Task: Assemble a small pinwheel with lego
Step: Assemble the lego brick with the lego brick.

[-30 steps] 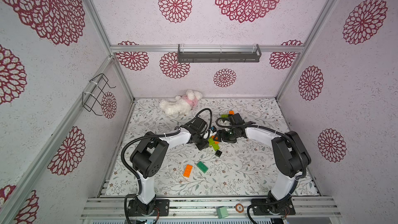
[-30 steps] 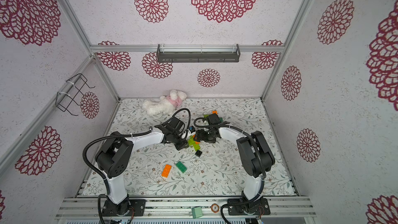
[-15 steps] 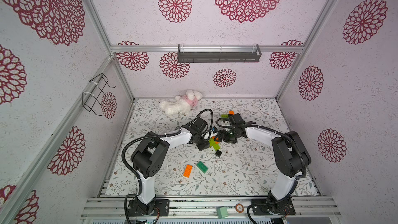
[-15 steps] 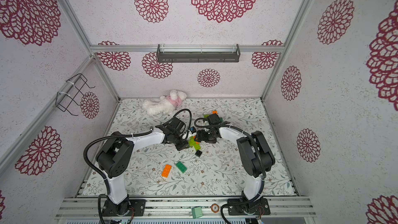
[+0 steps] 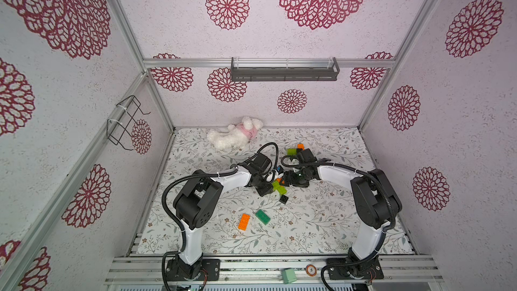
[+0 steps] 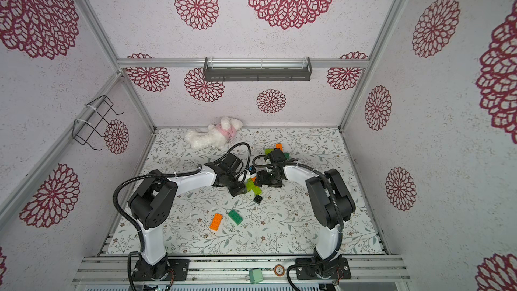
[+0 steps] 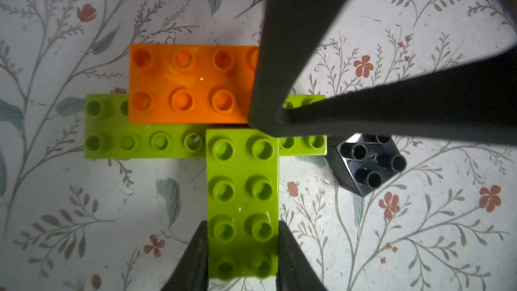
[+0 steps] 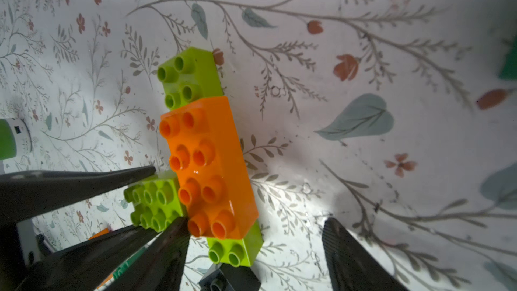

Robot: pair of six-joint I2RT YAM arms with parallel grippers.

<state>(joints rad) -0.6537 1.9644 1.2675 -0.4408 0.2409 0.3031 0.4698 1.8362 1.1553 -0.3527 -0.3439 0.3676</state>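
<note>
Well, on the flower-printed table (image 5: pixel 321 219) I see glossy, studded lego (image 5: pixel 278 187) mid-table: a long lime brick (image 7: pixel 145 141) carries an orange oblong (image 7: pixel 190 82) and a crosswise lime brick (image 7: pixel 242 186). My left jaws pinch that crosswise brick; my right jaws stand wide at the orange end, hiding part. A black square (image 7: pixel 369 160) sits just beside.

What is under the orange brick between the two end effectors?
Under the orange brick lies lime green lego, studs showing past both its ends. The stretch beneath is covered, so whether it is one long brick or two cannot be told.
</note>
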